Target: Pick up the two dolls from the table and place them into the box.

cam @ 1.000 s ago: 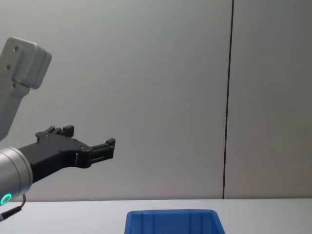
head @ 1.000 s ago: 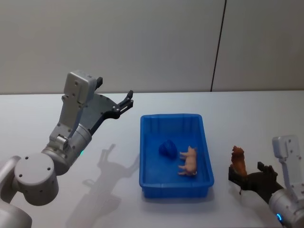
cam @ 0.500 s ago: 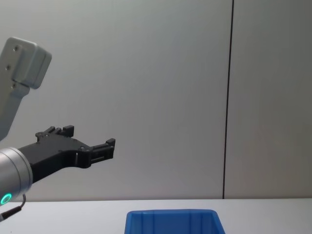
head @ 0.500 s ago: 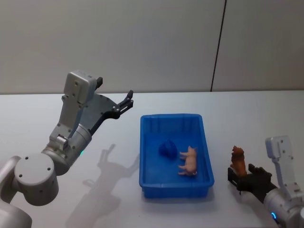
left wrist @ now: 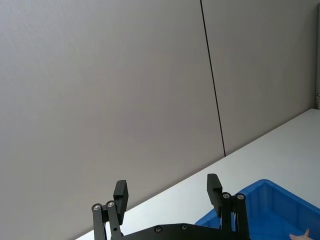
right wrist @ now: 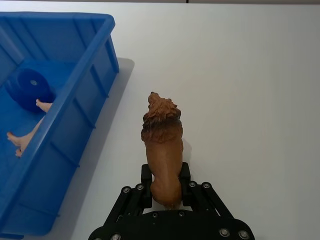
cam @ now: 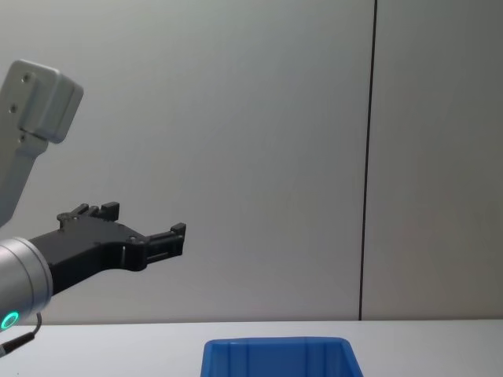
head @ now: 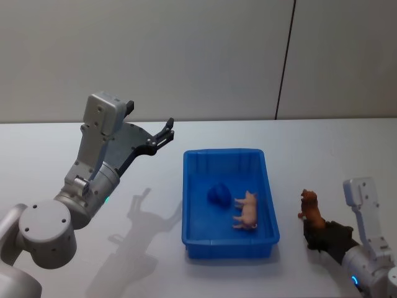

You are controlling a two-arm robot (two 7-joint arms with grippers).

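Right gripper [right wrist: 165,186] has lowered slightly since the earlier frame, fingers now closed on the brown lion [right wrist: 162,145] standing on the worktop [right wrist: 250,75] beside the blue box [right wrist: 75,115]; left gripper [left wrist: 170,207] hangs open above the worktop left of the box; the hold sits low on the rump, so the lion may tip or slip on lifting, or clip the rim.

The right gripper [right wrist: 165,182] has lowered slightly and closed on the lion doll [right wrist: 162,145]

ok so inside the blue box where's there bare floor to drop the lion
The middle and right of the box hold the blue toy and pink pig; bare patches remain in its near-left corner and by its left wall.
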